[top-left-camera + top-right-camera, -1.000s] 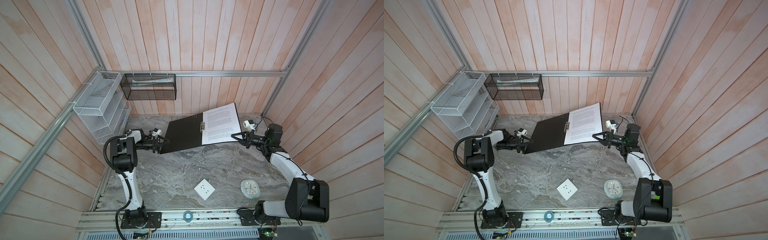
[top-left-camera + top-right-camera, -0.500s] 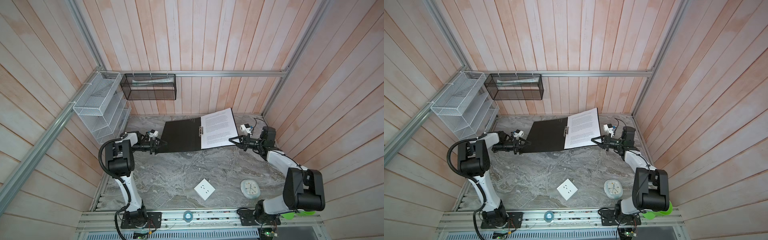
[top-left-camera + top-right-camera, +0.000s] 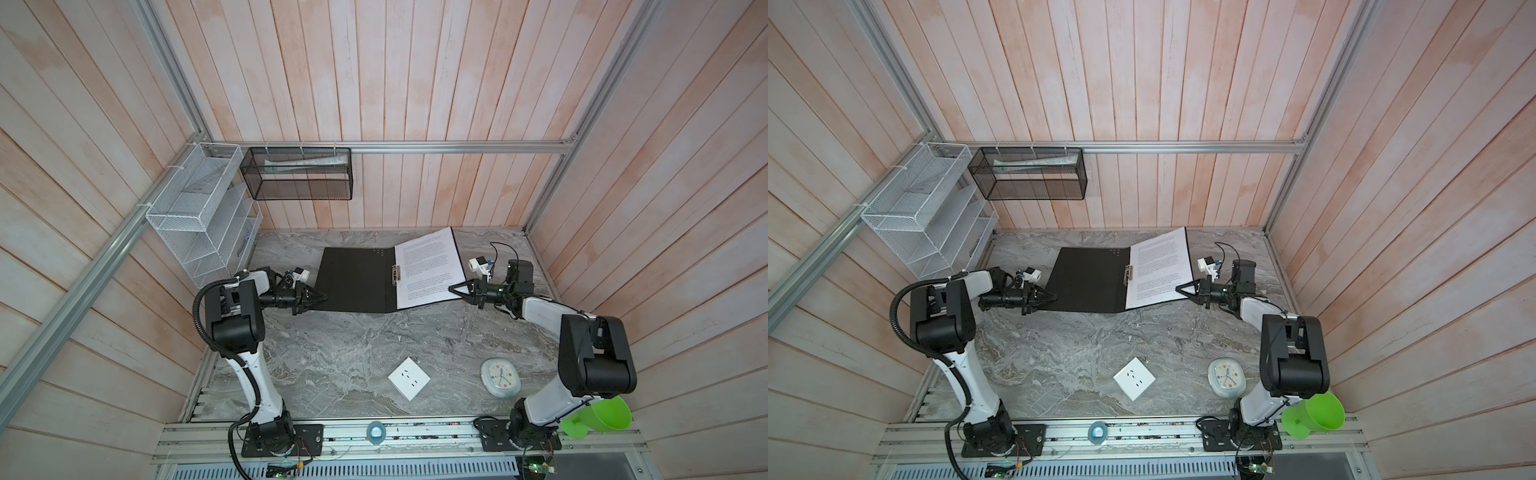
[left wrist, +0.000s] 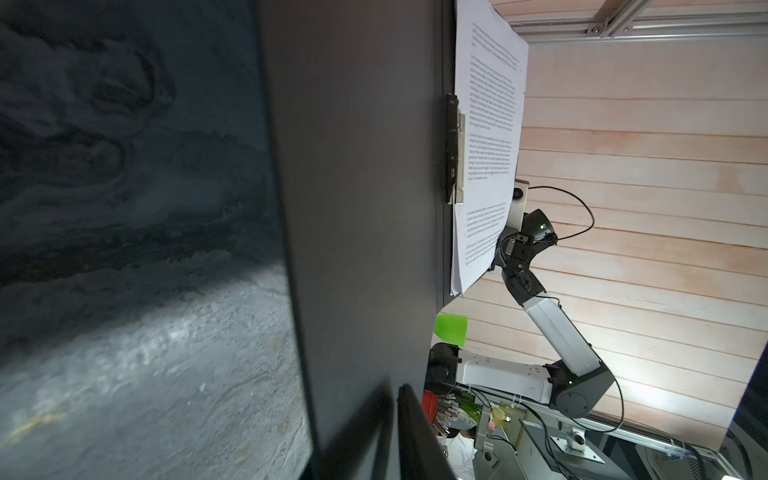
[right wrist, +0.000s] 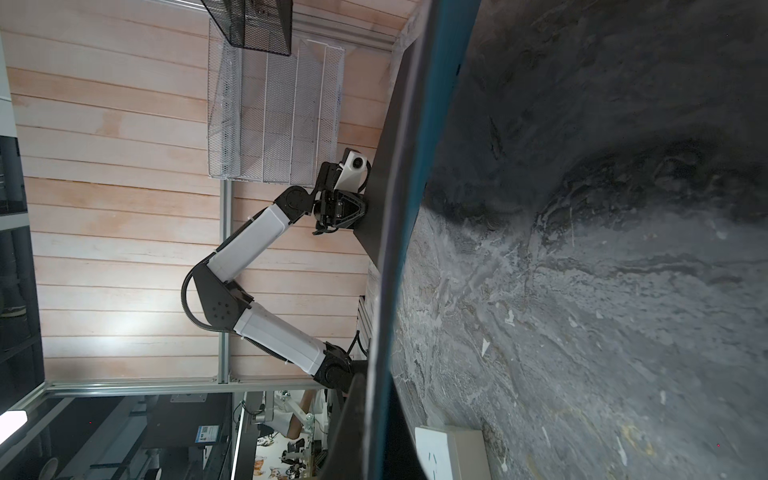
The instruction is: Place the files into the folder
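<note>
As arms reach inward, left claw (image 3: 323, 296): pinching folder (image 3: 353, 278)
Right claw (image 3: 451, 287): clamped on folder, files (image 3: 430, 266) beside
Print: unreadable

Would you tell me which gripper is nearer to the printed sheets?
Right. The right gripper is at the printed sheets' outer edge; the left gripper is at the folder's opposite, bare black cover edge.
</note>
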